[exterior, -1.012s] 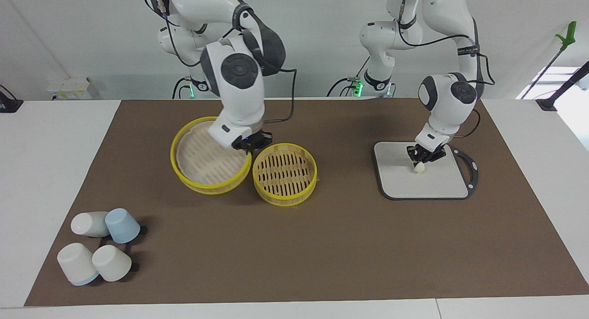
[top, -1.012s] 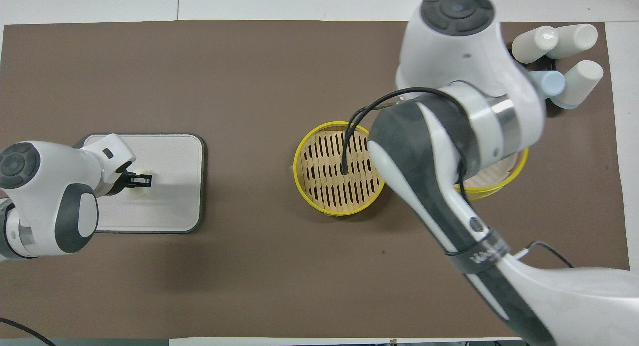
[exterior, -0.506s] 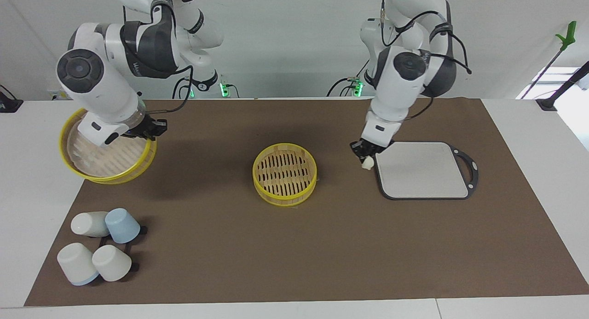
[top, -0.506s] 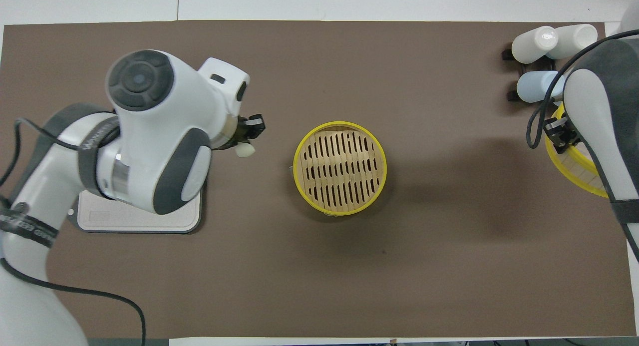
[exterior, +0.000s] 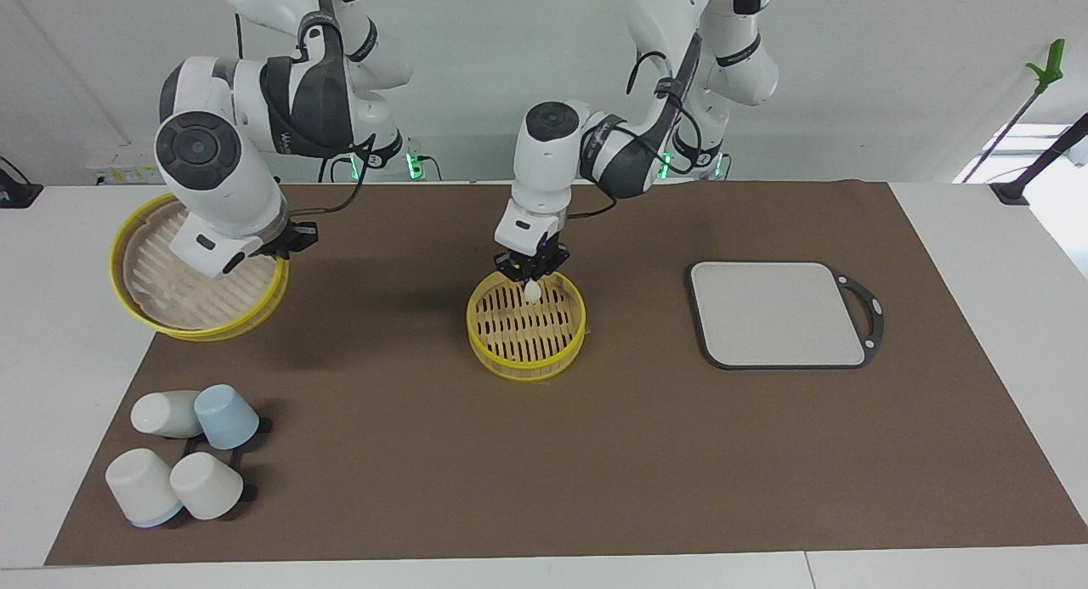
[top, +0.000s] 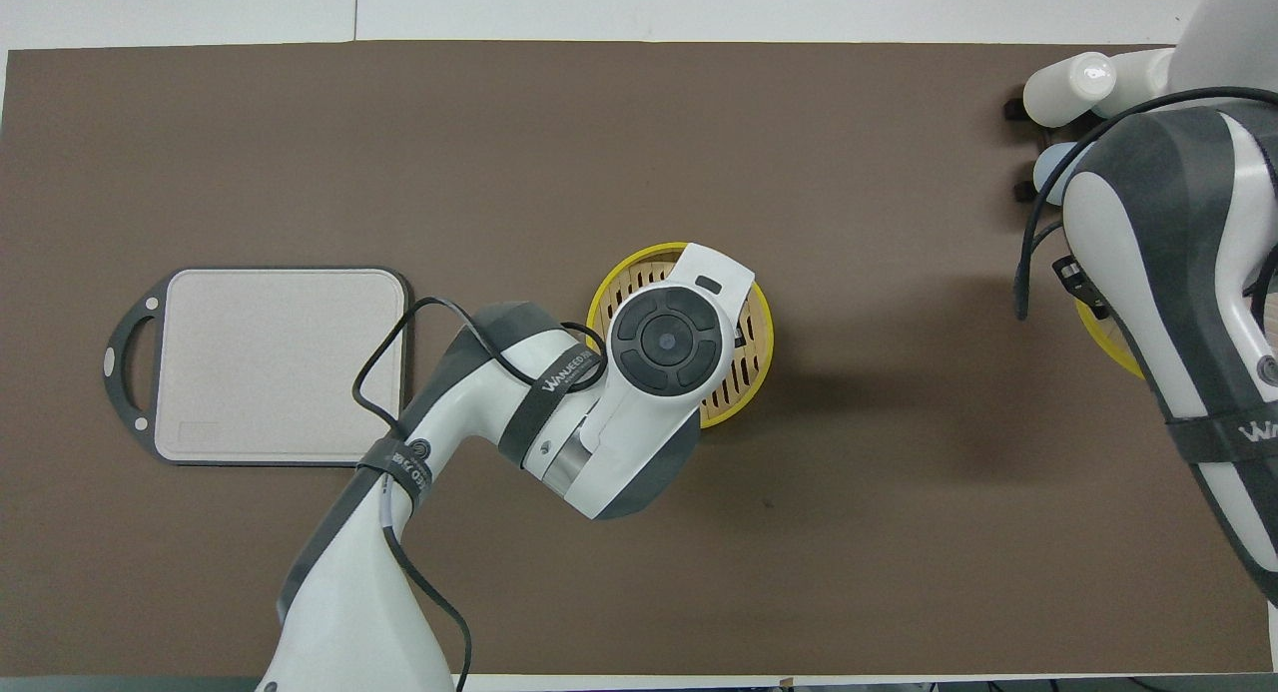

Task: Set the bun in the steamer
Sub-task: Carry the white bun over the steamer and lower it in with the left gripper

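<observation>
The steamer (exterior: 524, 371) is a round yellow-rimmed basket with a slatted floor, standing mid-table. My left gripper (exterior: 532, 279) is shut on the bun (exterior: 533, 293), a small cream-white piece. It holds the bun above the middle of the steamer. In the overhead view the left arm covers most of the steamer (top: 597, 308), and the bun is hidden. My right gripper (exterior: 282, 246) is shut on the rim of the steamer's top tier (exterior: 174, 304). It holds the tier tilted in the air over the table's edge at the right arm's end.
A grey-edged square board (exterior: 778, 313) lies bare toward the left arm's end, also in the overhead view (top: 285, 362). Several cups (exterior: 183, 461) lie on a rack at the right arm's end, farther from the robots, also in the overhead view (top: 1083, 83).
My left gripper has carried the bun up from the board to over the steamer. My right gripper has carried the lifted top tier from beside the steamer to its end of the table.
</observation>
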